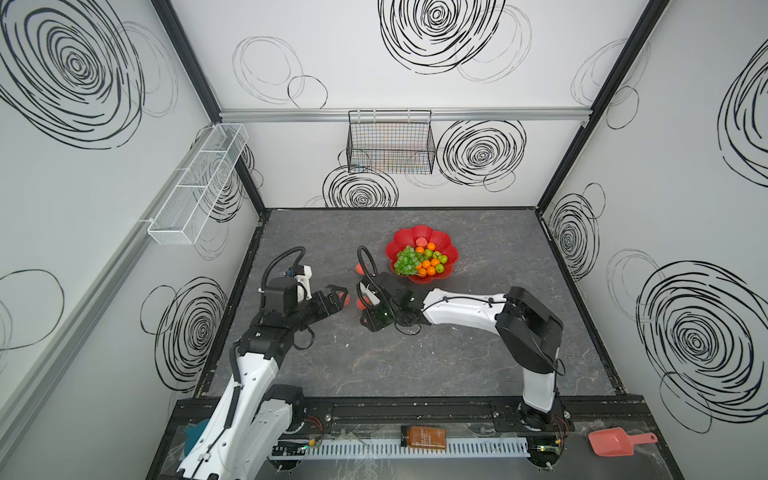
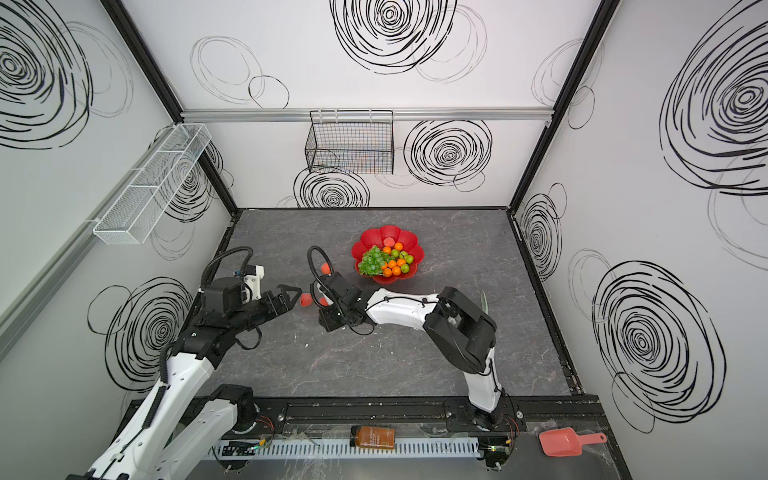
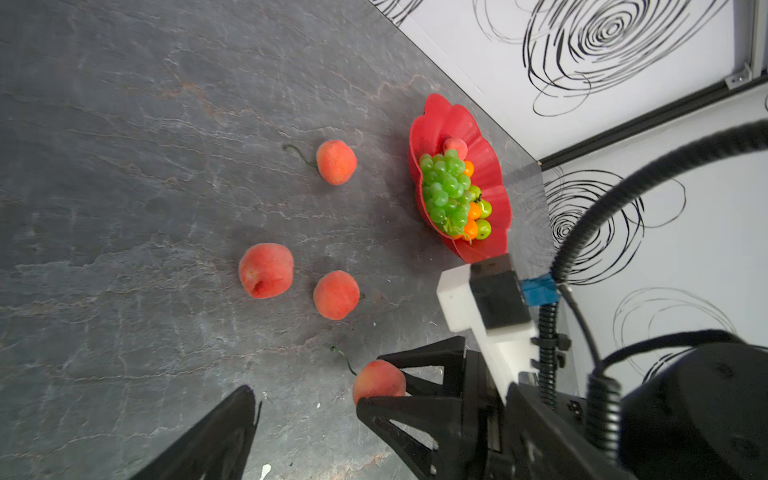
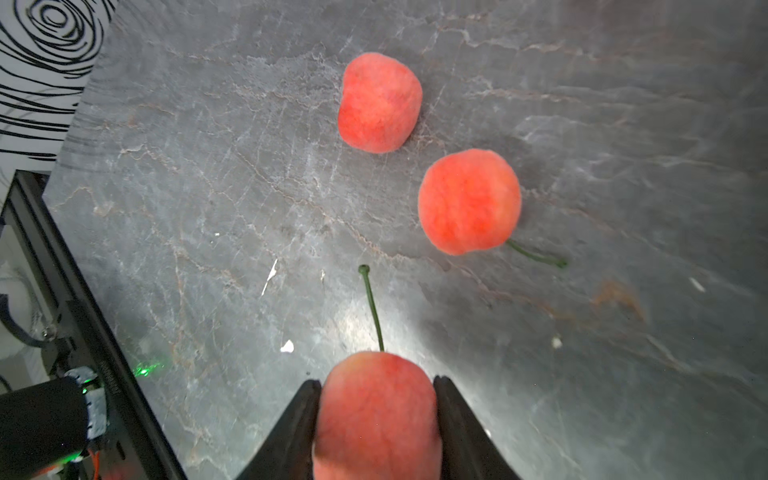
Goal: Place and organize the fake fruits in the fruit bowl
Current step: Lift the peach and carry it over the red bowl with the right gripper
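Dark grey marbled tabletop (image 1: 457,353) under all. Glossy red flower-shaped plastic fruit bowl (image 1: 403,243) stands toward back, already filled with green grape bunch (image 1: 405,261), small round oranges (image 1: 431,246), green apples (image 1: 443,259); so, I judge, only peaches remain to bring. Right gripper (image 4: 377,382), low at table near bowl's front-left, pressed closed on both sides of pinkish-red fuzzy peach (image 4: 376,419). Left gripper (image 3: 305,399) spread fully wide, empty, another peach (image 3: 378,384) just beside one finger (image 3: 415,399). Side grip leaves thin green stem (image 4: 372,309) free; stem marks long axis, pointing away from jaws.
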`<state>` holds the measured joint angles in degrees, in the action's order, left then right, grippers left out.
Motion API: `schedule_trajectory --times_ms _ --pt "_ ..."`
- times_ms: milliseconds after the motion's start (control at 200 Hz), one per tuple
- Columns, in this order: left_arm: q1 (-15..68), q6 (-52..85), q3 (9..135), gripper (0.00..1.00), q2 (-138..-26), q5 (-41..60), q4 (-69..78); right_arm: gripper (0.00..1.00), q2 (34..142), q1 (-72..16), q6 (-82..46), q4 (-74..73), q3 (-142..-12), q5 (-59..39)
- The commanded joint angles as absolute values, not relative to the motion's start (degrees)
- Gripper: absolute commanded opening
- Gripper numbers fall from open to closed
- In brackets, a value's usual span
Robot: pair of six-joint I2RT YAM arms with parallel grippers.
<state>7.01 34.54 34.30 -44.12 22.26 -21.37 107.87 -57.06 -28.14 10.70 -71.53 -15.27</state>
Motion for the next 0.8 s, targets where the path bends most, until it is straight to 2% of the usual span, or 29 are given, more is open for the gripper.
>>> schedule_trajectory --times_ms 0,300,490,795 --pt "12.4 36.02 35.29 0.96 -43.65 18.12 -15.33 0.43 103.53 -57.07 -27.67 8.9 -67.39 -13.37" --pt "27.05 37.0 36.64 0.96 -49.56 12.13 -9.38 0.43 94.75 -53.28 -29.09 7.81 -59.72 -13.29" --pt "32.1 37.31 37.4 0.96 -52.69 10.68 -6.24 0.43 89.0 -49.1 -29.79 7.83 -55.18 -13.55" --pt "38.35 36.71 41.74 0.96 -61.0 10.2 -0.17 0.42 80.05 -37.64 -29.11 10.96 -52.48 -15.31"
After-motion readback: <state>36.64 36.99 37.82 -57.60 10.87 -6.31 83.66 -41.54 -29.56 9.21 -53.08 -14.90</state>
